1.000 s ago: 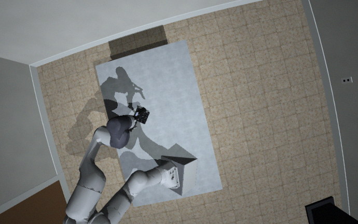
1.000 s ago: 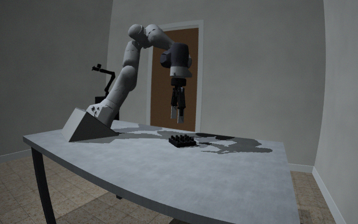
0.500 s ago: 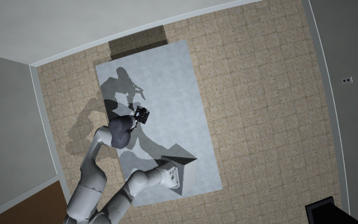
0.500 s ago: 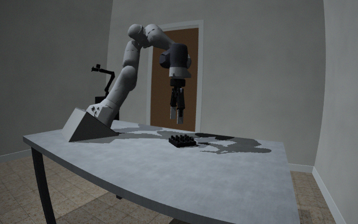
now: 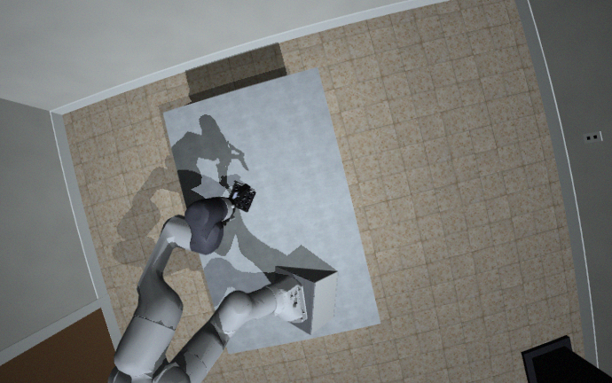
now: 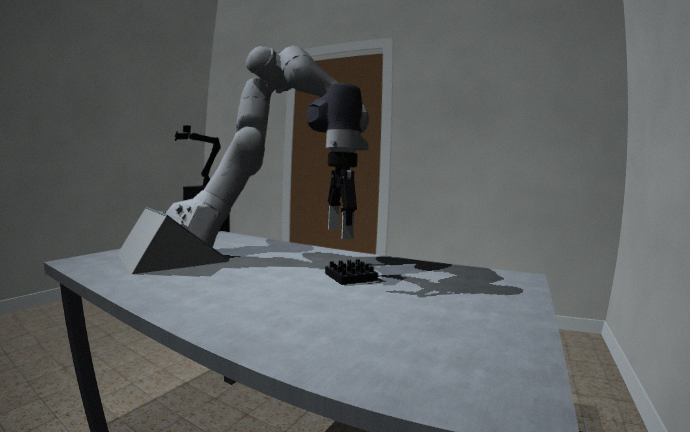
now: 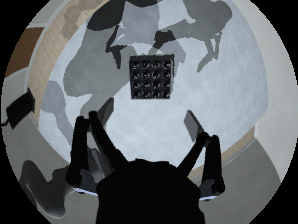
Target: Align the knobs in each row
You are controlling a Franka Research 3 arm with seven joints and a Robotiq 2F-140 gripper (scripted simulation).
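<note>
The knob box (image 6: 349, 273) is a small black box with a grid of dark knobs, standing on the grey table. It also shows in the overhead view (image 5: 242, 196) and in the wrist view (image 7: 152, 78). The knobs' white lines and marks are too small to read. My gripper (image 6: 341, 223) hangs fingers down, well above the box and slightly to its left in the side view. In the wrist view the gripper (image 7: 145, 163) is open and empty, with the box ahead of the fingertips. In the overhead view the gripper's dark fingers show beside the wrist, next to the box.
The arm's wedge-shaped grey base block (image 6: 157, 243) stands on the table's left end. The arm's dark shadows lie across the table around the box. A black stand with a camera arm (image 6: 201, 152) is behind the table.
</note>
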